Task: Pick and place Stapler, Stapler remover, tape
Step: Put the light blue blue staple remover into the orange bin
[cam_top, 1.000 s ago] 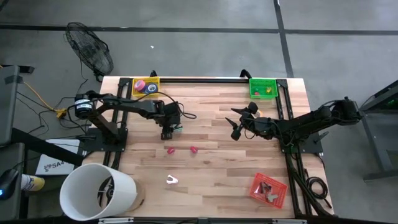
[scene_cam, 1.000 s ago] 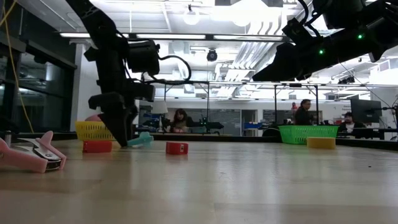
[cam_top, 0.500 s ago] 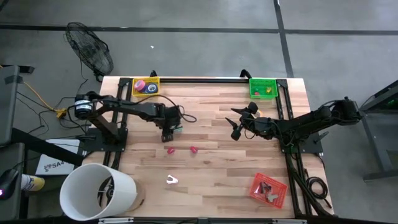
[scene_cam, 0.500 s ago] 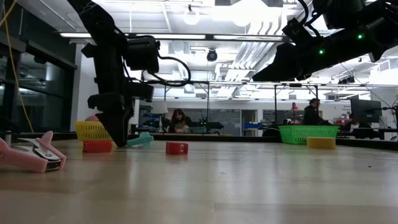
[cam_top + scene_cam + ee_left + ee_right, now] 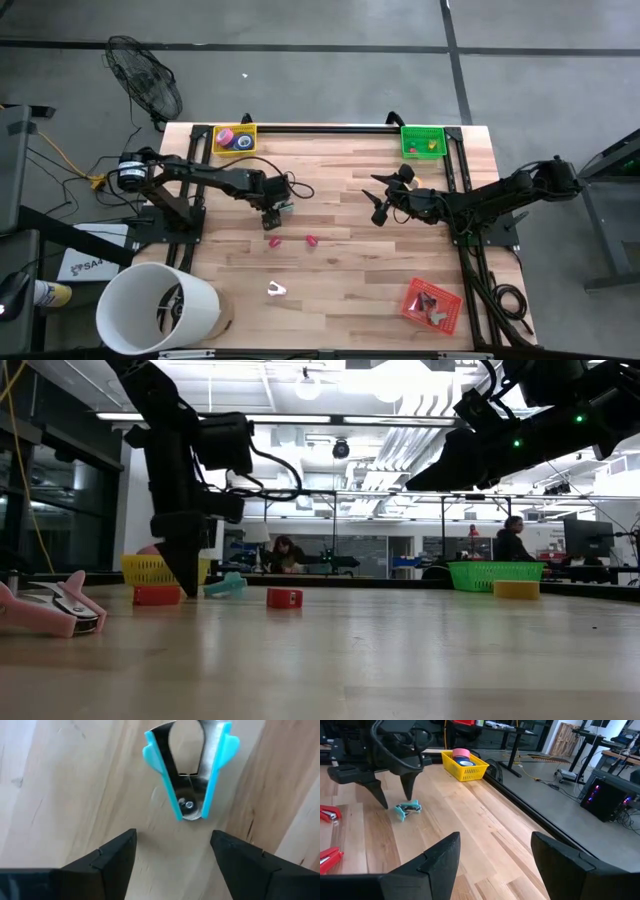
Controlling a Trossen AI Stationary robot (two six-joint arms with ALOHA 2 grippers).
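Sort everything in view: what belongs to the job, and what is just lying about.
Job: blue staple remover, pale staple remover, red staplers, tape rolls.
Lying about: white bucket, fan, cables.

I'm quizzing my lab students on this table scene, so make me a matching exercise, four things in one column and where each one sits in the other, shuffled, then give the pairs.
Things:
1. blue staple remover
2. yellow basket
3. green basket
4. red basket

Places:
A. near corner on the right arm's side
B. far edge on the left arm's side
C. on bare wood just ahead of the open left gripper
D. far edge on the right arm's side

Pairs: 1-C, 2-B, 3-D, 4-A
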